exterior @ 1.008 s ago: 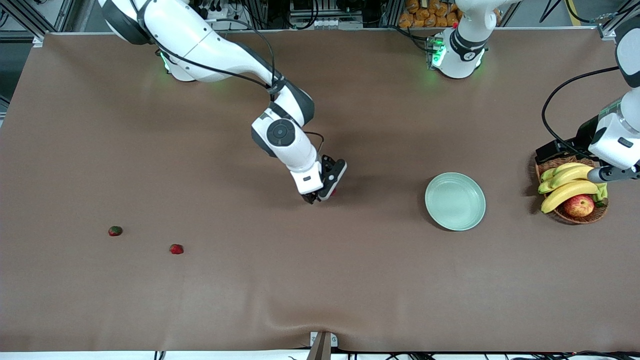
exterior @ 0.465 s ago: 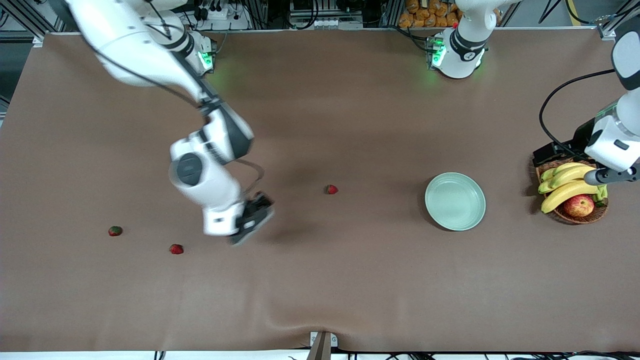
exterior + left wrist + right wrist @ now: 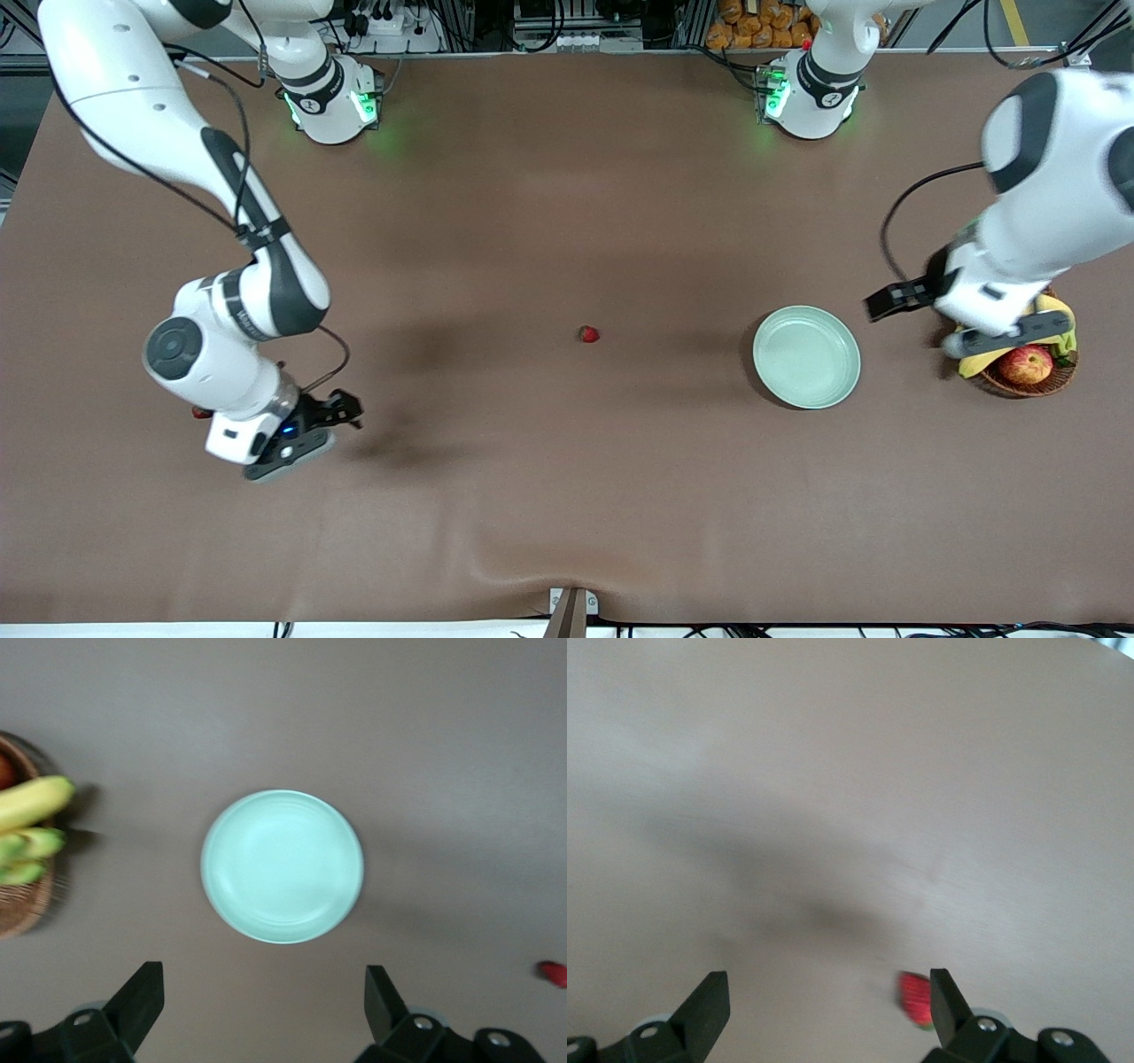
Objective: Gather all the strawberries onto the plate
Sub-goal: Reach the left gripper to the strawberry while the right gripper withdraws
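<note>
The right gripper (image 3: 297,439) hangs over the table (image 3: 532,496) toward the right arm's end, its fingers (image 3: 709,1005) spread wide with nothing between them. In the right wrist view a strawberry (image 3: 916,999) lies on the cloth just beside one fingertip, apart from the gap and untouched. In the front view a sliver of red (image 3: 200,412) peeks out from under that arm's wrist; it looks like another berry, mostly hidden. A third strawberry (image 3: 588,334) lies alone mid-table, between the right gripper and the plate (image 3: 806,357), well apart from both. The plate sits bare toward the left arm's end, near a wicker basket (image 3: 1028,377) that holds bananas (image 3: 1059,319) and an apple (image 3: 1026,363). The left gripper (image 3: 1005,337) hangs over the basket's edge beside the plate; its fingers (image 3: 142,997) are also spread wide and hold nothing, and the left wrist view looks down on the plate (image 3: 282,866) framed between them.
</note>
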### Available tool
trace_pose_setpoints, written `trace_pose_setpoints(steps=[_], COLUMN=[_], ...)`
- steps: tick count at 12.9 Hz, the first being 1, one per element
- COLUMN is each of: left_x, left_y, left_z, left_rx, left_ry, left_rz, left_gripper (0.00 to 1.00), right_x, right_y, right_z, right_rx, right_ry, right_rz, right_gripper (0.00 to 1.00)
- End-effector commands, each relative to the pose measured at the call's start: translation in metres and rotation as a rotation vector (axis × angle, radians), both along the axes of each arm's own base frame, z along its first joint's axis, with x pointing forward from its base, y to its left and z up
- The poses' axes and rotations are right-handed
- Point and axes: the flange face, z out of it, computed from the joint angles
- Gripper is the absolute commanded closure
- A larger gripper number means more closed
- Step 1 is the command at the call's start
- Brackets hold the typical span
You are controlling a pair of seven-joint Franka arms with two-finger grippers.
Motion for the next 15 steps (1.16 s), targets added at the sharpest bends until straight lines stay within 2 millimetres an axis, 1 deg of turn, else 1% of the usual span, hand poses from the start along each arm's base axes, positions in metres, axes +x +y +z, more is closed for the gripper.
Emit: trace_pose_setpoints(steps=[1, 4, 5, 6, 7, 9, 10, 12, 13, 14, 15], left_x=[0.011, 0.016, 0.02, 0.019, 0.013, 0.005, 0.003, -0.001, -0.003, -0.008, -0.012], left_y=[-0.053, -0.142, -0.159, -0.174, -0.198, -0.236, -0.248, -0.283, -0.301, -0.316, -0.325], left_z=[-0.028, -0.066, -0.075, -0.087, -0.099, -0.129, -0.143, -0.165, -0.176, -0.186, -0.198], left_rx=[-0.02, -0.04, -0.048, -0.053, -0.063, -0.078, -0.078, -0.091, -0.08, -0.066, -0.05], left_ry=[-0.01, 0.012, 0.018, 0.022, 0.014, 0.005, -0.007, -0.025, -0.034, -0.044, -0.048], left_rz=[0.116, 0.218, 0.236, 0.244, 0.274, 0.364, 0.385, 0.463, 0.479, 0.502, 0.524], left_gripper=[0.0, 0.0, 0.0, 0.0, 0.0, 0.0, 0.0, 0.0, 0.0, 0.0, 0.0], right_x=[0.024, 0.024, 0.024, 0.023, 0.023, 0.02, 0.019, 0.017, 0.014, 0.009, 0.008], right_y=[-0.019, -0.046, -0.051, -0.053, -0.054, -0.054, -0.053, -0.053, -0.053, -0.053, -0.053], right_z=[-0.021, -0.045, -0.05, -0.054, -0.056, -0.06, -0.063, -0.066, -0.069, -0.077, -0.079], right_rx=[-0.091, -0.125, -0.13, -0.132, -0.137, -0.134, -0.133, -0.131, -0.13, -0.124, -0.122], right_ry=[-0.034, -0.01, -0.004, -0.001, 0.004, 0.013, 0.02, 0.031, 0.041, 0.058, 0.061], right_rz=[0.112, 0.258, 0.295, 0.325, 0.348, 0.375, 0.377, 0.377, 0.379, 0.378, 0.377], right_gripper=[0.0, 0.0, 0.0, 0.0, 0.0, 0.0, 0.0, 0.0, 0.0, 0.0, 0.0])
